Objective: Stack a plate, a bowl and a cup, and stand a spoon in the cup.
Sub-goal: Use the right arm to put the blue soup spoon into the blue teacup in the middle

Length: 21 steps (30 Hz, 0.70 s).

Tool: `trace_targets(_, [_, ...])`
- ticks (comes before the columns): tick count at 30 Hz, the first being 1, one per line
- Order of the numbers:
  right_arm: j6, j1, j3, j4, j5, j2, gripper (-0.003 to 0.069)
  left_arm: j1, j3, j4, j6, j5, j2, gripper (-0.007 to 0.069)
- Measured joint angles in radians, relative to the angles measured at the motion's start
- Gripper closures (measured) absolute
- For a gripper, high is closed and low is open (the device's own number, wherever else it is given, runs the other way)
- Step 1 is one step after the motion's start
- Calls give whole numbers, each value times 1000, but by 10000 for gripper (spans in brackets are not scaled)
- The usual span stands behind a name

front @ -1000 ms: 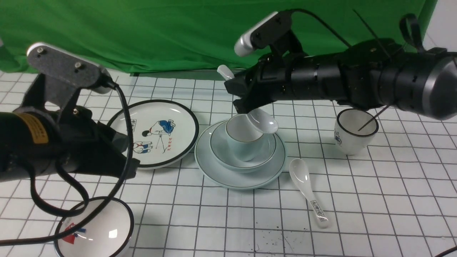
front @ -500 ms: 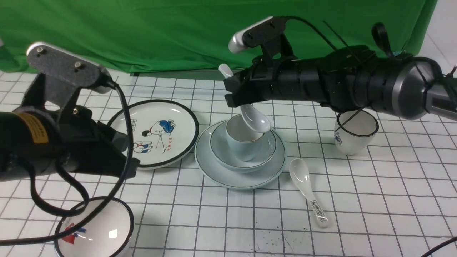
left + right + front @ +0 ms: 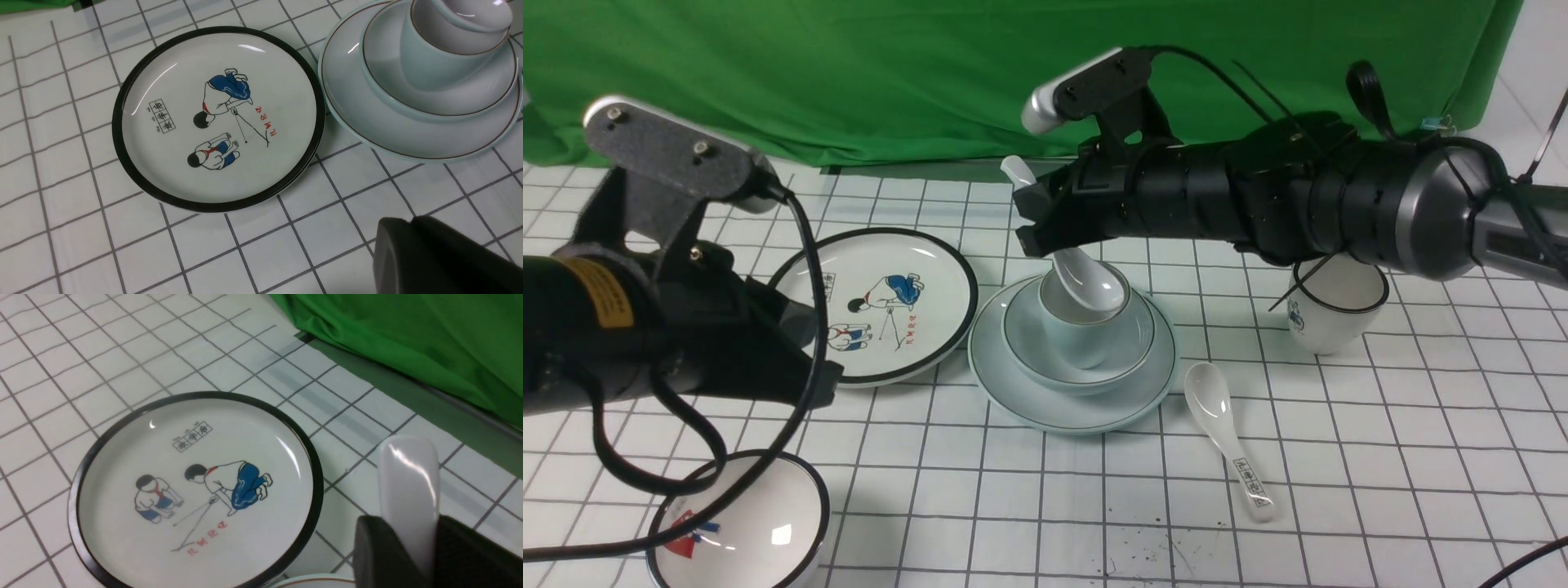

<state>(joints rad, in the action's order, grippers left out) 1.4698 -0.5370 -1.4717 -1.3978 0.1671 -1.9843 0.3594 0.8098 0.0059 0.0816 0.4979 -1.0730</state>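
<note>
- While the right tool point(image 3: 1036, 219) is gripping the spoon point(image 3: 1092, 282), its scoop is hanging at the cup point(image 3: 1082, 333) mouth.
- Advising centred lowering before releasing.
- Left tool point(image 3: 404, 241) is lying clenched.

A pale blue-green plate point(image 3: 1029, 400) with a thin dark rim line is sitting mid-counter, carrying a matching bowl point(image 3: 1142, 331). A small handleless cup point(image 3: 1078, 339) is standing upright inside it. A pale ceramic spoon point(image 3: 1090, 282) is tilting, scoop down at the cup's mouth, its handle pinched by the right hand point(image 3: 1036, 214).
</note>
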Motion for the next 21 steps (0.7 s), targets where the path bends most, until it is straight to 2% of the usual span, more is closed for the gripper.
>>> trace_targets(17, [21,0,-3,0,-2,-36,473,0,0,0,0,0,0,652])
trace_targets(20, [21,0,-3,0,-2,-36,427,0,0,0,0,0,0,652])
trace_targets(21, [21,0,-3,0,-2,-36,389,0,0,1,0,1,0,652])
